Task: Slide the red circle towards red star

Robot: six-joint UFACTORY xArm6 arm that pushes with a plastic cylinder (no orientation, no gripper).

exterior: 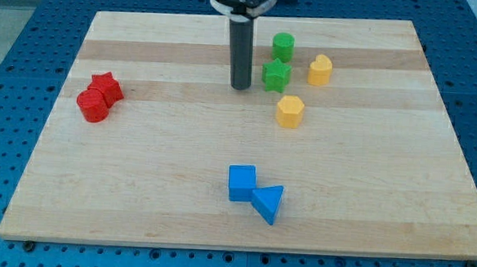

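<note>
Touching the red star, the red circle sits at its lower-left; round, it shows no long axis. My tip stands well apart, just left of the green star; no jaws exist.

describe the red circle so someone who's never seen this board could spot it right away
Start at the wooden board and go to its left side at the view's left, far from my tip, where two red blocks touch. The red circle is the lower-left one, against the red star. It is round and smooth-sided, while the star has points.
</note>
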